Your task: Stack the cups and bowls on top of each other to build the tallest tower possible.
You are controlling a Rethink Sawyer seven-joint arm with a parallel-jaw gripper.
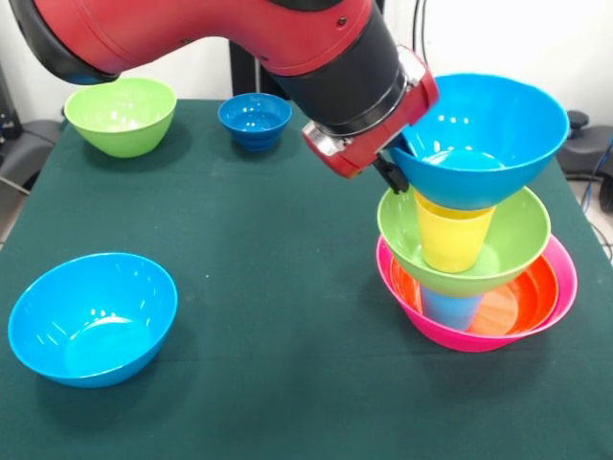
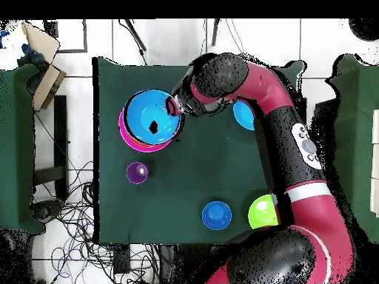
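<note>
The tower stands at the right of the front view. Its base is the large pink bowl [image 1: 565,278], with the orange bowl [image 1: 536,287], the light blue cup [image 1: 450,309], a lime green bowl [image 1: 517,240] and the yellow cup [image 1: 452,240] above it. A bright blue bowl [image 1: 488,134] is held just above the yellow cup, slightly tilted. My gripper [image 1: 397,163] is shut on this bowl's left rim. In the overhead view the gripper [image 2: 176,107] is at the edge of the same blue bowl [image 2: 141,111]. The purple cup [image 2: 137,173] stands alone on the cloth.
A second lime green bowl [image 1: 120,115] and the small dark-blue bowl [image 1: 255,120] stand at the table's far side. Another bright blue bowl [image 1: 93,318] sits near left. The tower stands close to the table's right edge.
</note>
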